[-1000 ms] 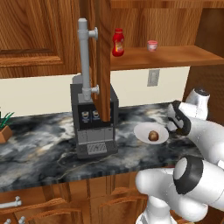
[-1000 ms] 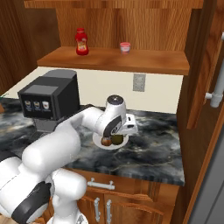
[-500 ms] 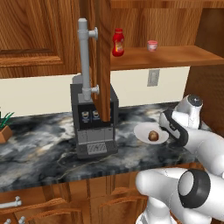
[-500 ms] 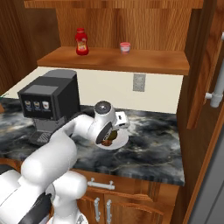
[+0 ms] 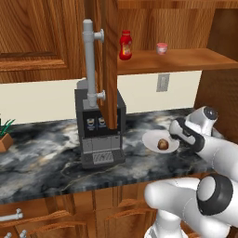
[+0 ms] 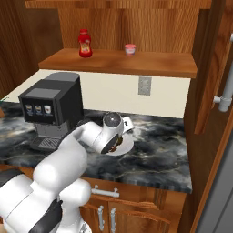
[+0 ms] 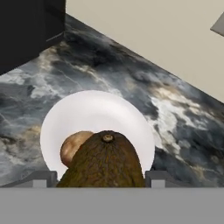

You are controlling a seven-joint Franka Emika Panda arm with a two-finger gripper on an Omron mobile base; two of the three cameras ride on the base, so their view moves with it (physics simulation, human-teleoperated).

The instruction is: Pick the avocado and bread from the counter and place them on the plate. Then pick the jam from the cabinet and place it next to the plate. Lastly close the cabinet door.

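Avocado (image 7: 105, 162): dark olive-brown oval, stem end up, clamped between the two tips of the pincer (image 7: 99, 178), whose jaws stand narrow against its sides. It hangs over the near part of the white plate (image 7: 96, 109); whether it already touches the plate cannot be told. Bread (image 7: 74, 146): brown rounded lump, already lying on the plate, just beside the avocado. Plate rests on the marble table (image 7: 183, 127), to the right of the black coffee machine (image 5: 100, 135). Change over the last second: the hand has come slightly lower over the plate, the grip on the avocado unchanged. Judgement: the carry is nearly done, and what remains of this step is to let the avocado go without knocking the bread or letting it roll off the rim. Jam (image 5: 161, 48): small pink jar, untouched on the cabinet shelf (image 5: 186, 59), well apart from the red bottle (image 5: 125, 45). Cabinet door (image 5: 109, 60): open, edge-on in front of the coffee machine, grey bar handle (image 5: 90, 65) facing left; still to be closed.
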